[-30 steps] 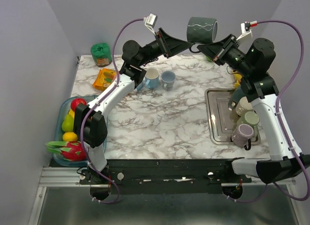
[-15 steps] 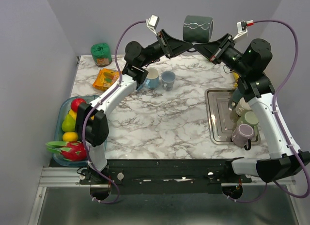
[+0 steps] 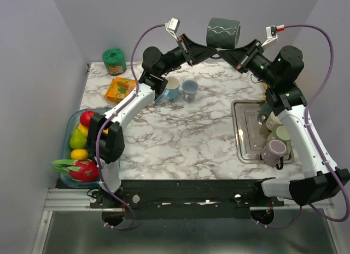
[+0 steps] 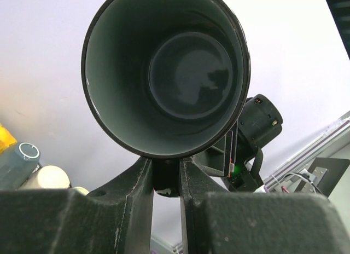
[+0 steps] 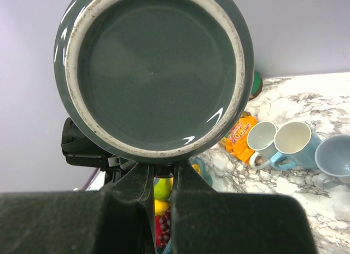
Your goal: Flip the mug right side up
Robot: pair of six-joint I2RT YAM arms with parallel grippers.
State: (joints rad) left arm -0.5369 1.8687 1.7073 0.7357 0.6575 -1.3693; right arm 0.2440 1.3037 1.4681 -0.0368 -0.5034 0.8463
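Grey walls (image 3: pixel 98 18) stand behind a marble table (image 3: pixel 180 133). Both arms reach up high over the far side of the table and meet there. Between them is the mug (image 3: pixel 223 33). It is dark green with a wavy white line. It is up in the air and touches nothing but the grippers.

The mug lies on its side. Its open mouth faces the left arm, and the left wrist camera looks right down into it. Its flat bottom faces the right arm.

The left gripper (image 3: pixel 212 51) sits just under the mug. Its two fingers (image 4: pixel 136 194) are squeezed tight on the dark handle at the low edge of the mug. The right gripper (image 3: pixel 232 52) comes from the other side. Its fingers (image 5: pixel 134 191) are also close together under the mug, and they seem to pinch the handle too.

Down on the table, under the left arm, stand blue cups (image 3: pixel 190 90). An orange packet (image 3: pixel 119 88) lies beside them, and a green thing (image 3: pixel 114 59) sits in the far left corner. A bin (image 3: pixel 74 120) of fruit (image 3: pixel 82 169) is at the left edge. At the right, a metal tray (image 3: pixel 240 109) holds more cups (image 3: pixel 273 151).
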